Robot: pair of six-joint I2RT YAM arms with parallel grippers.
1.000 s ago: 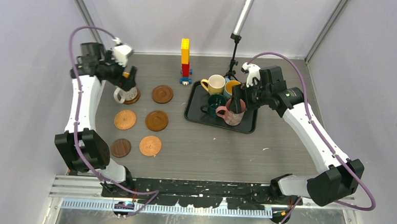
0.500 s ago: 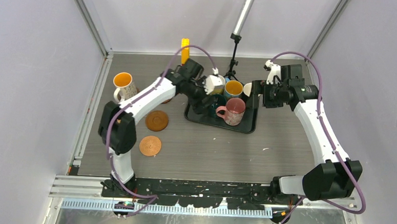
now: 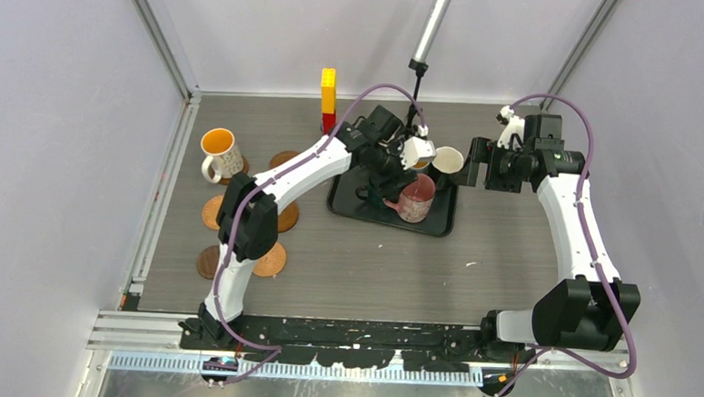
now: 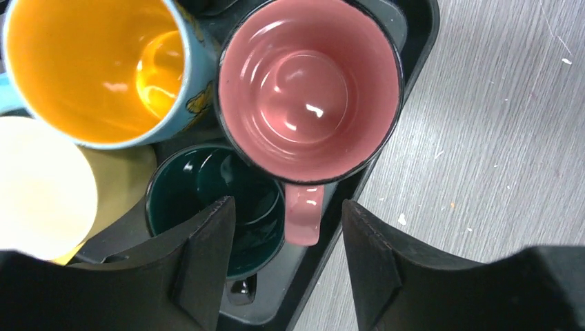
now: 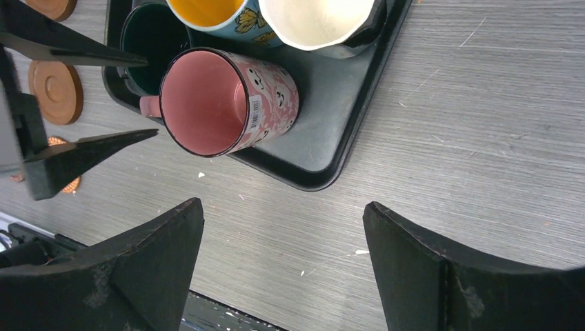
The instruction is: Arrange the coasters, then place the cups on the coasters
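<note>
On the black tray the pink cup stands upright beside the blue cup with an orange inside, the dark teal cup and the cream-yellow cup. My left gripper hangs over the tray, open, with the pink cup's handle between its fingers and a gap on each side. A plain white cup sits at the tray's back right. My right gripper stands open over bare table. The patterned white cup rests on a coaster at the left. Other coasters lie there.
A yellow, red and blue brick tower stands behind the tray, next to a black lamp stand. The left arm stretches across the coaster area and hides part of it. The tray sits mid-table.
My left arm has left the patterned cup on its coaster and swung right to the tray, its jaws narrowing around the pink cup's handle. My right gripper has drawn back to the right.
</note>
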